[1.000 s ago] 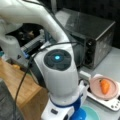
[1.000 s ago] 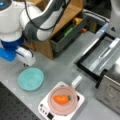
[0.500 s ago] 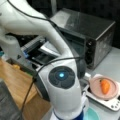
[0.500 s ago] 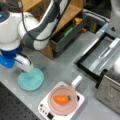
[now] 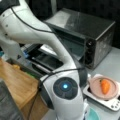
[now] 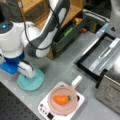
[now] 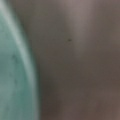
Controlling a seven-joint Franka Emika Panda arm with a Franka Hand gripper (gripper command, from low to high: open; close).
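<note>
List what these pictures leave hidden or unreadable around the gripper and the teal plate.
- Gripper: its fingertips are hidden by its own body in a front view; absent from the wrist view.
- Teal plate: partly covered by the gripper; cut off by the wrist view's left edge.
- Hot plate: its buttons are blurred.

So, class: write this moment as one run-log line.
end effector: down at teal plate, grip unclear | carrot: in pink pan atop hot plate | oven: door open

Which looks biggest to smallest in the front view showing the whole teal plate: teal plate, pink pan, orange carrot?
1. Round pink pan and round teal plate: look alike in size, so no ranking between them.
2. Orange carrot, clearly smallest, lying in the pink pan.
</note>
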